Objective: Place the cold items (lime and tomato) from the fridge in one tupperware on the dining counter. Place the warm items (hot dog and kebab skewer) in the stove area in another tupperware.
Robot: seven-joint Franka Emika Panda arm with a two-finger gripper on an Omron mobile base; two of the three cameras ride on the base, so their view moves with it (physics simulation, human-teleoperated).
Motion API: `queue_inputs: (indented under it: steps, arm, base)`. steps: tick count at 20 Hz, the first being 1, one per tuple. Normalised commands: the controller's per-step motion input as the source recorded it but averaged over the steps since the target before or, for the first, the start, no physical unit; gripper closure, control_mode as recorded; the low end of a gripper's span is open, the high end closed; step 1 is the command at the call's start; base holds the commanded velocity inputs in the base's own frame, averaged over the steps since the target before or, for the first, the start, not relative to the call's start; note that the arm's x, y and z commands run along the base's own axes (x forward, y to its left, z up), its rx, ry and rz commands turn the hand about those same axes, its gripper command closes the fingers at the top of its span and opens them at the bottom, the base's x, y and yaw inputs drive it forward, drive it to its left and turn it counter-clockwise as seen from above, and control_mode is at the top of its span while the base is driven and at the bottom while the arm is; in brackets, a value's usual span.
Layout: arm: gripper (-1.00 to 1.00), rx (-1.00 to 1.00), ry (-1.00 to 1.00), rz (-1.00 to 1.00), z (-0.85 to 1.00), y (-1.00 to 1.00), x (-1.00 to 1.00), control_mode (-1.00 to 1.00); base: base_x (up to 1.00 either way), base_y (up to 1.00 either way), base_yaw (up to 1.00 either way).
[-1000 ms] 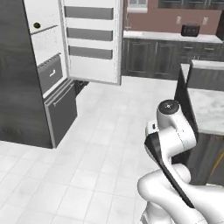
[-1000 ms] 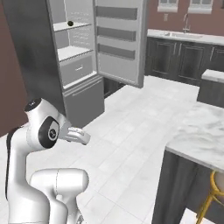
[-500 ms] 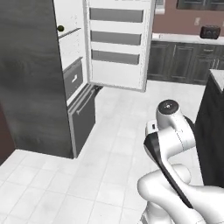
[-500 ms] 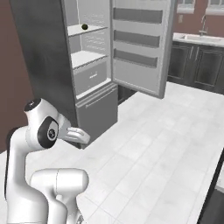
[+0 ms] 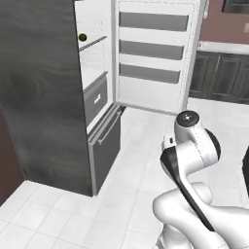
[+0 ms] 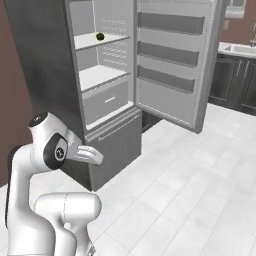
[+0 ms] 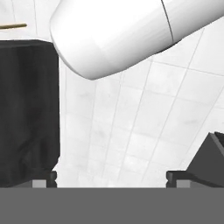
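White tile floor (image 6: 200, 200); fridge (image 6: 45, 55) open, lime (image 6: 99, 36) on shelf.

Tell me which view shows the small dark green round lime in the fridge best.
The right base view: the small dark green round lime sits unobstructed on the open fridge's upper shelf. The left base view catches it at the cabinet edge.

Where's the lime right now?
The lime sits on the open fridge's upper shelf, about midway back; both base views show it, upper left.

Open fridge door (image 6: 172, 60) swung right, shelves (image 6: 102, 75) reachable, tiled floor (image 6: 200, 200) ahead unobstructed
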Motion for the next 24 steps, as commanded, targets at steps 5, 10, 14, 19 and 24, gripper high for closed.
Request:
queue_inputs:
  steps: [5,10,14,19,24]
  arm:
    - [-1.0,0.0,0.0,0.0,0.0,0.0,0.0,1.0]
    - [-1.0,0.0,0.0,0.0,0.0,0.0,0.0,1.0]
    - [-1.0,0.0,0.0,0.0,0.0,0.0,0.0,1.0]
    - [-1.0,0.0,0.0,0.0,0.0,0.0,0.0,1.0]
    - [-1.0,0.0,0.0,0.0,0.0,0.0,0.0,1.0]
  base:
    - [0.95,-0.01,0.25]
    - [0.83,-0.03,0.24]
    - [0.49,-0.18,0.32]
    - [0.42,-0.16,0.41]
    - [0.58,-0.37,0.34]
